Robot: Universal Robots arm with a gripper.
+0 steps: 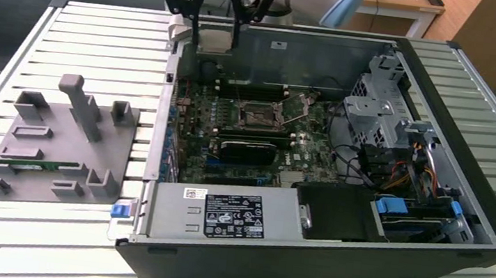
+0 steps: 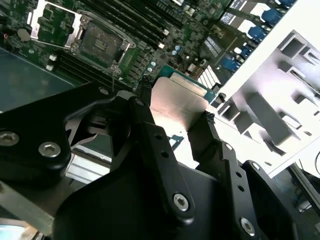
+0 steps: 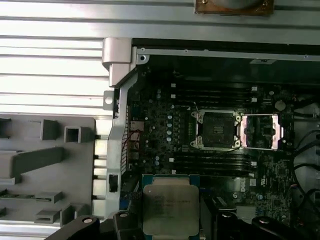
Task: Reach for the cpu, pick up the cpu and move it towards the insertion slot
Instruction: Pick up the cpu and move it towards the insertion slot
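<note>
The claw (image 1: pixel 215 33) is closed on the cpu (image 1: pixel 215 38), its black fingers (image 2: pixel 150 130) pressed against two opposite edges of the silvery chip in both wrist views; in the exterior view the cpu hangs lifted in the air above the far left corner of the open computer case (image 1: pixel 456 121), clear of the board. The insertion slot (image 1: pixel 259 116) lies open on the green motherboard (image 1: pixel 231 119) inside the case, nearer than the claw and a little towards the exterior view's right; a grey fixture tray (image 1: pixel 50 151) sits on the slatted surface (image 1: pixel 101 31) at the exterior view's left, well apart from the cpu.
</note>
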